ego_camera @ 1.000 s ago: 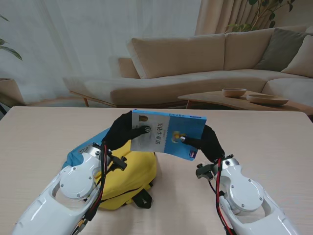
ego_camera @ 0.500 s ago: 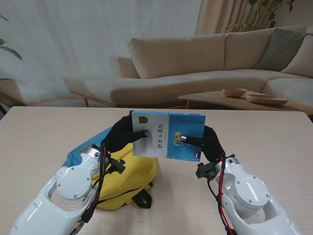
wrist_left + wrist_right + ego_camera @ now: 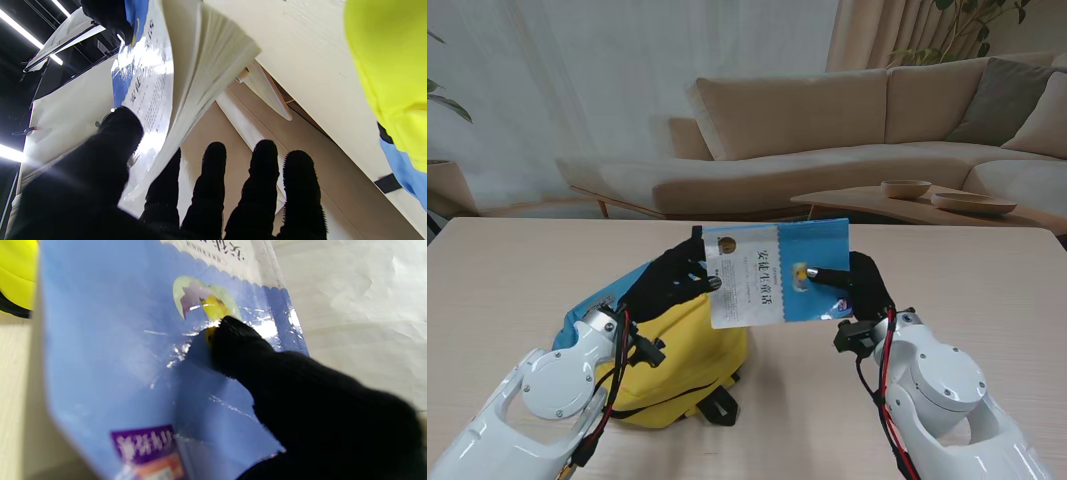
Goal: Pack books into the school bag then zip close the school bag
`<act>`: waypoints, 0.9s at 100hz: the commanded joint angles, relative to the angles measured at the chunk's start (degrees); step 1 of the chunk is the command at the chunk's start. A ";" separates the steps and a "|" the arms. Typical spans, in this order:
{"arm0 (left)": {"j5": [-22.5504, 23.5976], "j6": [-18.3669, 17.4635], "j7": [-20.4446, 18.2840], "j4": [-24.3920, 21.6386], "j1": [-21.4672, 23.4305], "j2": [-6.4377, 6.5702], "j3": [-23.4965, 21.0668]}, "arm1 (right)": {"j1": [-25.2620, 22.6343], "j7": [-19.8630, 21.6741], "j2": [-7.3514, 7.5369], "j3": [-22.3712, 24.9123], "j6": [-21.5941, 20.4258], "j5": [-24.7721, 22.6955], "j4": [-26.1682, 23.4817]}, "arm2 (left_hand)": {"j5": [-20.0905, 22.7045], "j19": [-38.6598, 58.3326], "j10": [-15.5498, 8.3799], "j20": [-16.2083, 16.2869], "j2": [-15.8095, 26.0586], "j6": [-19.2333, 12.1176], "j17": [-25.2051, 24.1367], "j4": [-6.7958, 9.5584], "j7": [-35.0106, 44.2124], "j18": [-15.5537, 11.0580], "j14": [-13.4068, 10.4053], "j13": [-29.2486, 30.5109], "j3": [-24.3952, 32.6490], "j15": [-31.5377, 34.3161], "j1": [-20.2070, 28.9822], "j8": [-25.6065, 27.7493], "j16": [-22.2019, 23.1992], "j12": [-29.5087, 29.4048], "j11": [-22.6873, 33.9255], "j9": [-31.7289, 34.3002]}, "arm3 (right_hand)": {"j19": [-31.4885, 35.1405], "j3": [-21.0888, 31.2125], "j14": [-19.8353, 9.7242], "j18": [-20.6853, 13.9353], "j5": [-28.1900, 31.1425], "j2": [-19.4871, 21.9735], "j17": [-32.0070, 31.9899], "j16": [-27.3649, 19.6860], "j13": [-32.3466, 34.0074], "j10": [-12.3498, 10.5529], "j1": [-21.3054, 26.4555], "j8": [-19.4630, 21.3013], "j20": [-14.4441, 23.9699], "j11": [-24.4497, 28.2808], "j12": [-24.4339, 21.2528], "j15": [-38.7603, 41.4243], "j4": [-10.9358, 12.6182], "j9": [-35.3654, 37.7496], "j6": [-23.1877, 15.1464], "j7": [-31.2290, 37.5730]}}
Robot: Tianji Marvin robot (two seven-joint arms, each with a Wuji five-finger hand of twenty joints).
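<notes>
The book hangs in the air above the table, just over the far right edge of the yellow and blue school bag, cover turned toward me. Both black-gloved hands have been sharing it, probably so the floppy paperback stays steady and can be aimed at the bag's mouth. The left hand is opening to let go of its left edge, thumb in front of the cover and the other fingers spread apart behind the pages. The right hand grips the right edge with its thumb pressed on the cover; its other fingers are hidden behind the book, so I cannot tell how they lie. The cover is glossy: white with dark printed characters on the left, blue with a small round yellow picture and a purple label on the right. From the left wrist the pages bow and fan slightly, so it looks thin and bendy. I cannot see whether the bag's zip is open
</notes>
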 commanded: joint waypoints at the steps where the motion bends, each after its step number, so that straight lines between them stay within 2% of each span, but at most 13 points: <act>1: 0.20 -0.41 -1.70 -1.08 1.76 0.60 -1.04 | 0.18 0.57 -0.56 0.45 0.03 -0.18 0.23 | -1.37 -2.41 -0.12 -1.11 0.60 0.05 -1.79 1.22 -2.21 -1.07 -1.35 -1.38 -2.33 -1.03 -2.62 -2.16 -1.03 -1.30 -1.62 -1.19 | 1.79 6.62 0.41 0.88 8.36 3.63 2.22 0.79 3.82 1.19 5.85 5.75 -1.12 0.94 0.71 1.56 0.31 2.62 -11.46 8.48; 18: 4.96 -1.10 -2.10 -2.42 4.60 1.21 -3.45 | 0.73 0.01 -0.78 1.60 1.55 -0.56 1.22 | -1.14 -5.61 -0.90 -1.56 0.82 -0.54 -3.50 1.35 -3.80 -1.23 -2.15 -2.61 -3.75 -2.84 -3.03 -3.69 -1.50 -1.92 -2.84 -1.45 | 2.00 6.79 0.45 1.00 8.80 3.36 2.73 0.98 3.89 1.21 5.91 6.32 -1.55 1.16 0.80 2.18 0.35 2.98 -11.54 8.67; 27: 9.11 -1.24 -2.50 -3.23 6.33 1.66 -4.90 | 1.01 -0.04 -0.86 2.23 2.28 -0.39 1.84 | -1.15 -6.95 -1.28 -1.71 0.80 -0.67 -4.10 1.37 -3.66 -1.38 -2.50 -3.15 -4.03 -3.73 -3.04 -3.68 -1.69 -1.97 -3.17 -1.68 | 1.99 6.87 0.46 1.08 8.84 3.35 2.64 0.98 3.84 1.23 5.91 6.52 -1.76 1.16 0.82 2.29 0.33 2.94 -11.48 8.63; 46: 16.63 -0.29 -5.65 -5.31 9.82 2.89 -7.22 | 1.68 -0.59 -1.06 2.98 2.98 -0.72 2.99 | -0.99 -9.21 -1.48 -1.65 1.40 -0.71 -4.62 1.46 -3.44 -1.95 -3.05 -3.59 -4.65 -5.05 -2.52 -3.46 -1.80 -1.85 -3.48 -1.69 | 2.13 6.98 0.42 1.28 9.09 3.27 2.71 0.87 3.79 1.20 5.90 6.97 -2.13 1.16 0.79 2.28 0.30 3.03 -11.53 8.57; 63: 22.90 1.50 -9.07 -6.49 11.58 3.94 -7.35 | 1.85 -1.45 -1.27 3.20 3.18 -0.92 3.36 | -1.29 -10.09 -1.77 -1.36 2.08 -0.69 -4.76 1.54 -3.68 -2.70 -3.33 -3.97 -5.55 -5.43 -2.32 -3.38 -1.60 -1.67 -3.53 -2.05 | 2.22 7.11 0.53 1.21 9.40 3.09 2.70 0.81 3.79 1.17 5.95 7.32 -2.41 1.10 0.68 2.29 0.31 3.15 -11.57 8.50; 90: 36.21 3.03 -13.72 -8.34 13.56 5.38 -6.37 | 1.83 -1.79 -1.36 3.47 3.31 -0.75 3.39 | -2.64 -11.44 -2.83 -0.91 2.89 -0.24 -5.12 1.48 -4.48 -3.87 -4.50 -4.80 -8.22 -5.97 -3.98 -3.35 -1.47 -1.26 -3.21 -2.99 | 2.23 7.22 0.48 1.34 9.61 2.96 2.58 0.71 3.77 1.16 5.98 7.73 -2.73 1.04 0.59 2.20 0.27 3.18 -11.62 8.42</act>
